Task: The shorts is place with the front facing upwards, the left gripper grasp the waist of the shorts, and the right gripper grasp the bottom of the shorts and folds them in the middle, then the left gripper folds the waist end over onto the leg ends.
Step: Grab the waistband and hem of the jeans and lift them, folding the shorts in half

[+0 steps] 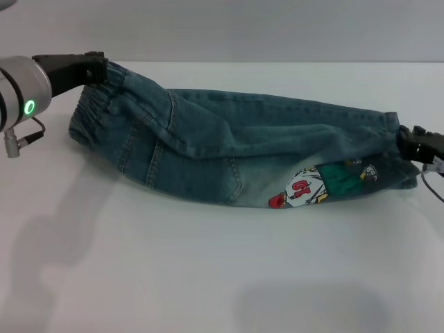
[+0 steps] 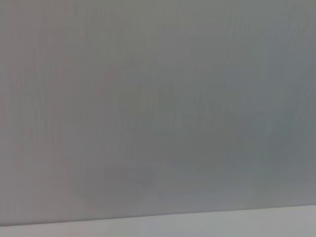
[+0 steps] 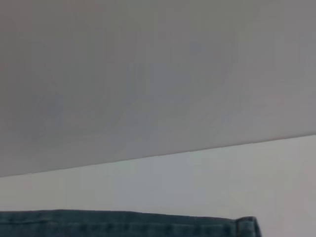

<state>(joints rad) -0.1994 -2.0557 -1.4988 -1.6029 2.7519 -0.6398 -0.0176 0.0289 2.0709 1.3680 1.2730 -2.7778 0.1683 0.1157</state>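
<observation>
My left gripper (image 1: 97, 66) clamps the waist of the shorts (image 1: 94, 104) at the table's (image 1: 139, 277) left; my right gripper (image 1: 409, 144) pinches the leg ends (image 1: 388, 149) at the right, the shorts (image 1: 229, 152) stretched lengthwise between them. My left wrist view shows nothing useful. My right wrist view catches only a denim hem (image 3: 123, 217).

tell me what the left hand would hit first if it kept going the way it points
The left hand points toward the robot's right and already sits at the waist of the shorts. Going on, it would likely push into that gathered denim first; depth is hard to judge.
</observation>
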